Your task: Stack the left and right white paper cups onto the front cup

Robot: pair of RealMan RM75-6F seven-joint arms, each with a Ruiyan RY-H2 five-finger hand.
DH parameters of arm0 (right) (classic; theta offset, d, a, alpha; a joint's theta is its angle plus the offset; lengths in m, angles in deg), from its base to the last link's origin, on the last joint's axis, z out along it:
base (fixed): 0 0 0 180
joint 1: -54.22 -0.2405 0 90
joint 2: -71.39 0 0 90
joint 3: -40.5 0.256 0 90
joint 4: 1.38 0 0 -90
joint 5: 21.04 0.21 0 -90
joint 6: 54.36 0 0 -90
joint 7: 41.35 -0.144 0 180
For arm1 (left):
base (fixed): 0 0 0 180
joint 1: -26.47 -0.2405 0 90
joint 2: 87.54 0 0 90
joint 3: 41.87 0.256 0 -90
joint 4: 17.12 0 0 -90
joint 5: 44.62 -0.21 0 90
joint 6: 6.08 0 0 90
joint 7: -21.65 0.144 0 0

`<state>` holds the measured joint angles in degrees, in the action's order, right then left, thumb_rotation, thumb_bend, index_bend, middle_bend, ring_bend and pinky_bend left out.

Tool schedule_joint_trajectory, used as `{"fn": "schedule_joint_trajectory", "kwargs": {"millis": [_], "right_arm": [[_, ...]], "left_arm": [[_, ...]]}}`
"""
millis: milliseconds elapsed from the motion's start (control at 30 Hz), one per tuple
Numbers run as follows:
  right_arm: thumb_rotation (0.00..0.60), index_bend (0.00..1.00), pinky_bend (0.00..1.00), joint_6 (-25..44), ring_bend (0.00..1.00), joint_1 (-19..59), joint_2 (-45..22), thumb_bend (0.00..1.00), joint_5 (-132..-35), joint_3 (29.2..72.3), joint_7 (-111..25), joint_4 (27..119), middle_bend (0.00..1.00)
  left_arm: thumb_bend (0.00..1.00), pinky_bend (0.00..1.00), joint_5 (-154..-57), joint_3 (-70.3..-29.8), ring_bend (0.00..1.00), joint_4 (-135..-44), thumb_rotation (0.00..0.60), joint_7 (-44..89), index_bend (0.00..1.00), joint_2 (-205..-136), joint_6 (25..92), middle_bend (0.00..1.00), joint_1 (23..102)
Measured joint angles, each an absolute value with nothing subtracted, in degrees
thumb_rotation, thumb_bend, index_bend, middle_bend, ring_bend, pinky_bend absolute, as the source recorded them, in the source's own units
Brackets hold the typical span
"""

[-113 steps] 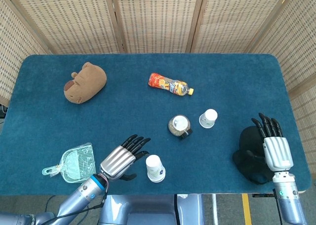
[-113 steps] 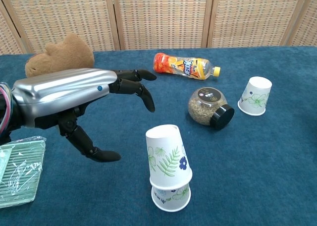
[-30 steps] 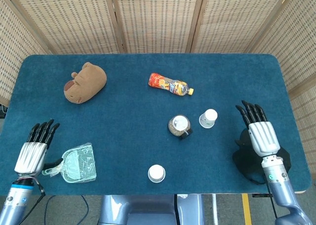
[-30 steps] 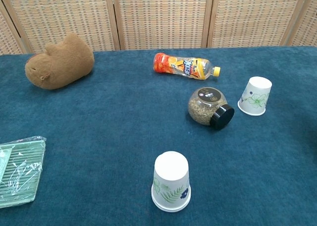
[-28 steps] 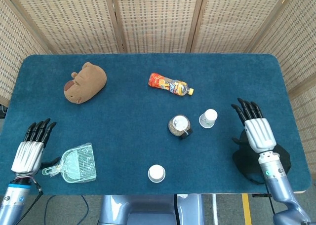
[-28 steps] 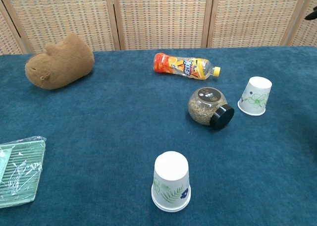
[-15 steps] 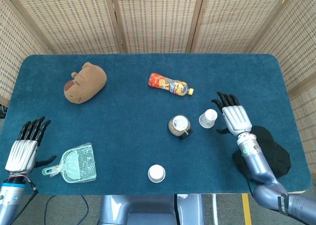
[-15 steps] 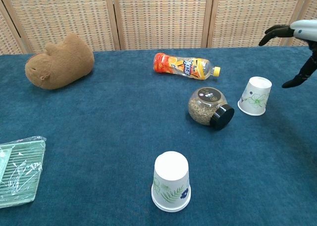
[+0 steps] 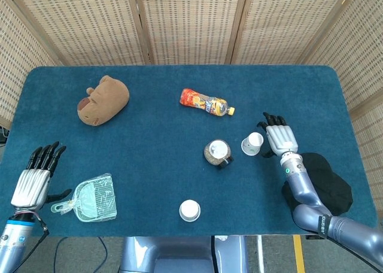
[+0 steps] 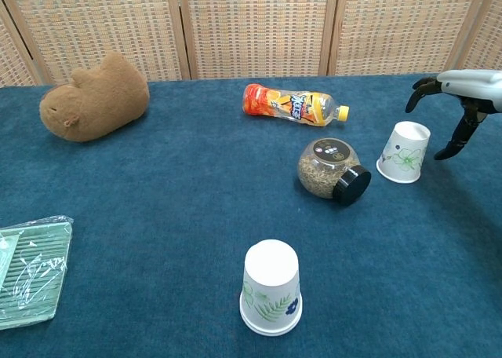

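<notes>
At the table's front stands an upside-down white paper cup with leaf prints (image 9: 190, 210) (image 10: 271, 287), one cup stacked over another. A second inverted cup (image 9: 252, 143) (image 10: 404, 151) stands at the right. My right hand (image 9: 279, 137) (image 10: 462, 96) hovers just right of and above that cup, fingers spread, holding nothing, apart from the cup. My left hand (image 9: 35, 176) is open at the table's left front edge, beside a green packet; the chest view does not show it.
A round glass jar with a black lid (image 9: 217, 152) (image 10: 330, 169) lies just left of the right cup. An orange drink bottle (image 9: 206, 102) (image 10: 292, 104) lies behind it. A brown plush toy (image 9: 102, 100) (image 10: 96, 97) sits far left; a green packet (image 9: 91, 197) (image 10: 28, 270); a black cloth (image 9: 323, 186).
My right hand has moved in from the table's right edge to just beside the right cup. My left hand has drawn back to the left front edge from the front stack.
</notes>
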<state>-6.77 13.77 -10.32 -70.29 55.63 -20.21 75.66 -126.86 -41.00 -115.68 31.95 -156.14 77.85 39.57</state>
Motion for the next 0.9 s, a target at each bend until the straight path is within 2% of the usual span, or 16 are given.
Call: {"fn": "schedule_joint_trajectory", "kwargs": {"millis": [433,900], "right_arm": [[0.600,0.33,0.00,-6.8,0.00,12.1,-12.3,0.15,-68.8,55.1,-20.8,72.9,0.00],[0.600,0.49,0.02,-5.8,0.00,10.8,-13.3,0.22,-67.7,54.6,-20.3,73.4,0.02]], "left_arm": [[0.12,0.00,-127.5,-41.6,0.00,-115.5,0.600,32.4,0.00,-156.4,76.4,0.00,39.2],[0.12,0.00,-127.8,-42.4,0.00,-115.1,0.600,32.0,0.00,-156.6,75.2,0.00,39.0]]}}
